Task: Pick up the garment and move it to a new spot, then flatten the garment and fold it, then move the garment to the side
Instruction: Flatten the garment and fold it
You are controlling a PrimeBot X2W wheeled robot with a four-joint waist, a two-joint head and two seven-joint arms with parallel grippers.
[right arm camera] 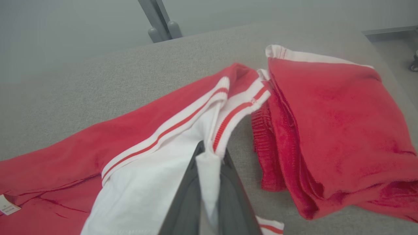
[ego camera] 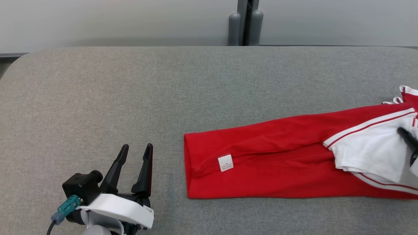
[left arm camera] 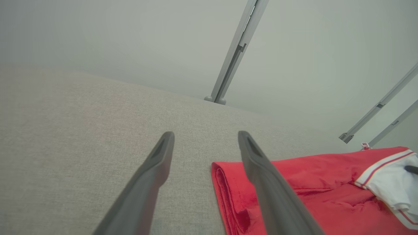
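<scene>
Now the right gripper pinches a white fold of the long red-and-white cloth garment, while the left gripper gapes empty.

left gripper: lower left of head view, fingers pointing up, jaws spread wide, white wrist below | right gripper: right edge of head view, fingers pressed together, pinching a white fold of garment
</scene>
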